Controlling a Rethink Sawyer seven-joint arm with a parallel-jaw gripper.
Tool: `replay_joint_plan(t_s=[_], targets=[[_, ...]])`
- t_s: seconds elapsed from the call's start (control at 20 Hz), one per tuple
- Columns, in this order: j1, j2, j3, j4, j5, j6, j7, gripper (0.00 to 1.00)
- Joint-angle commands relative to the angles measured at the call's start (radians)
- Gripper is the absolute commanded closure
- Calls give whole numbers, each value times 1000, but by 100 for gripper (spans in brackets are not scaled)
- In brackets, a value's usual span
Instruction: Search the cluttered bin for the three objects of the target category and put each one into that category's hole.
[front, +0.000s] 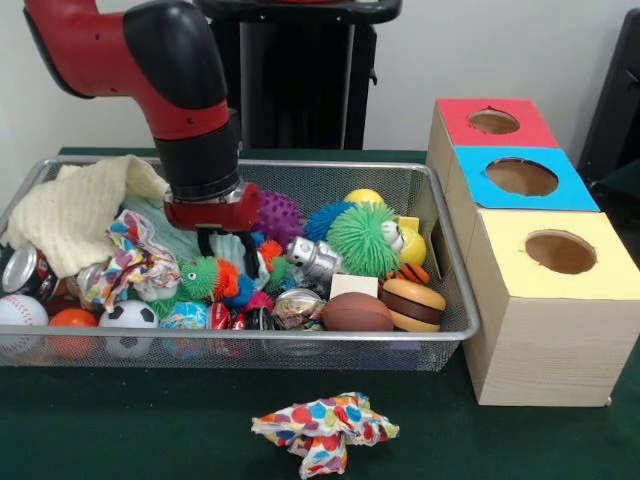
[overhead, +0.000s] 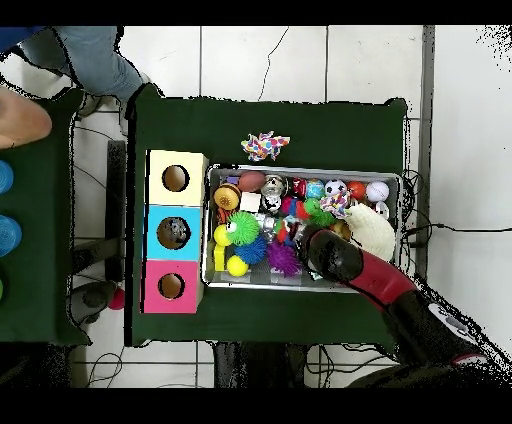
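I am viewing the wire mesh bin (front: 455, 290) sitting on the green bench (front: 150, 430), beside three wooden boxes. It is holding a cream knitted cloth (front: 75, 210), a green spiky ball (front: 362, 238), a purple spiky ball (front: 278, 216), a brown toy football (front: 357, 312), a toy burger (front: 412, 303), a soccer ball (front: 128, 322), a baseball (front: 20, 312) and a drink can (front: 28, 270). The end effector (front: 225, 245) is reaching down into the middle of the clutter; its black fingers are showing, but I cannot tell whether they are parted or gripping. The blue-topped box (front: 520, 178) is standing between the red-topped and yellow-topped ones, its round hole (front: 521, 177) showing dark inside. A spotted cloth (front: 322, 425) is lying on the bench outside the bin.
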Motion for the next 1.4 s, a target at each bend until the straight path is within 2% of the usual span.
replay_joint_plan(t_s=[0.05,0.25,0.4,0.6,1.2,1.35,1.4], targets=[[49,15,19,55,68,142,170,0],[37,25,33,66,85,119,177,0],[-15,62,105,95,113,66,194,0],[-49,94,149,115,133,27,196,0],[-96,132,207,149,144,-25,195,0],[-55,97,160,138,136,0,184,0],[-1,56,92,117,121,40,167,0]])
